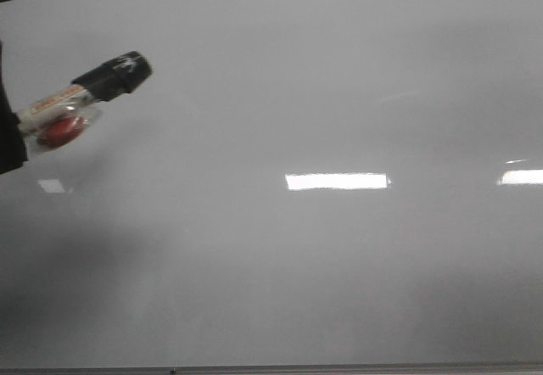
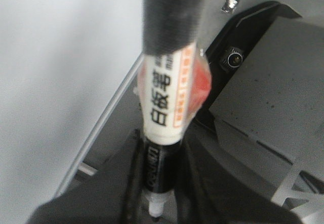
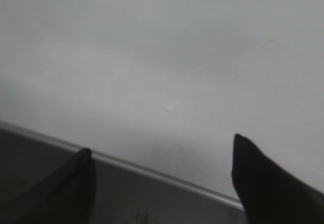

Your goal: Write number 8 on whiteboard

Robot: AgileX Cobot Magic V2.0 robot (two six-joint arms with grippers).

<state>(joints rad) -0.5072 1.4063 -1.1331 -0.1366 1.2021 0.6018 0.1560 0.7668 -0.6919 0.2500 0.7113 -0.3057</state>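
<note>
The whiteboard (image 1: 339, 95) is glossy pale grey and fills the front view. No number 8 shows on it in any view. A marker (image 1: 81, 103) with a white label, a red patch and a black cap hangs over the board's left side, its capped end pointing up and to the right. My left gripper (image 2: 161, 148) is shut on the marker (image 2: 167, 97), whose black lower barrel and pale tip sit between the dark fingers. Only a dark sliver of that gripper (image 1: 8, 142) shows at the front view's left edge. My right gripper (image 3: 162, 148) is open and empty over the whiteboard (image 3: 152, 57).
A thin metal frame (image 3: 152, 171) borders the board, also seen as a dark strip (image 1: 339, 368) along the bottom. Bright light reflections (image 1: 337, 181) lie on the surface. Grey robot base panels (image 2: 263, 97) and a small camera lens (image 2: 234, 58) sit beside the board.
</note>
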